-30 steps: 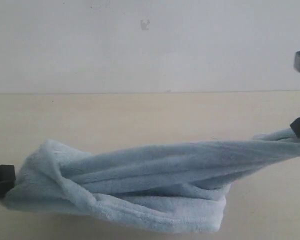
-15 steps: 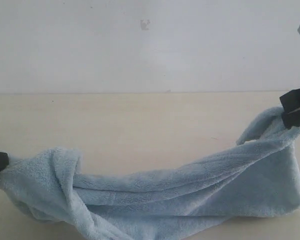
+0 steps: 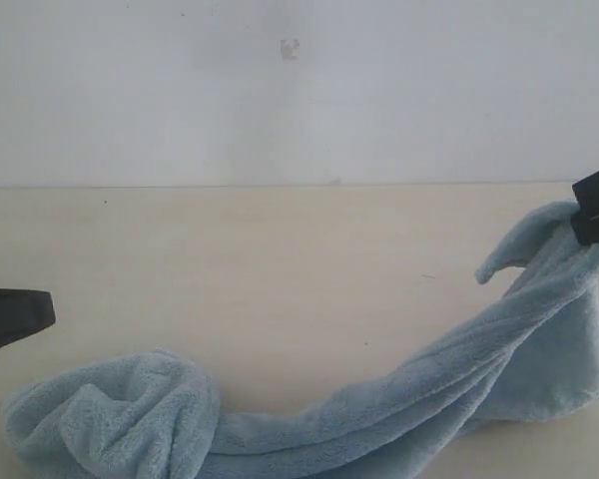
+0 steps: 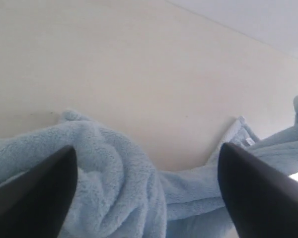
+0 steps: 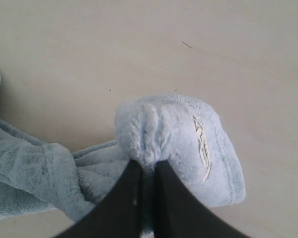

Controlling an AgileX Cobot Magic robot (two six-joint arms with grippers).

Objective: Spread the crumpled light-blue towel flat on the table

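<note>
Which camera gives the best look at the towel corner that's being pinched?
The right wrist view: up close, the right fingers pinch a bunched corner of the towel. The exterior view shows that grip small, at its edge. The left wrist view shows only the towel's other end, beyond the open left fingers.

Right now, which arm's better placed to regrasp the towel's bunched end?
Left. The left gripper hangs open over the bunched end of the towel; the right gripper is shut on its far corner.

towel [image 3: 429, 384]: one, light blue.
table [image 3: 280, 259]: one, pale beige surface.
tools: two in all, one left tool [image 4: 149, 148], one right tool [image 5: 148, 166].
</note>
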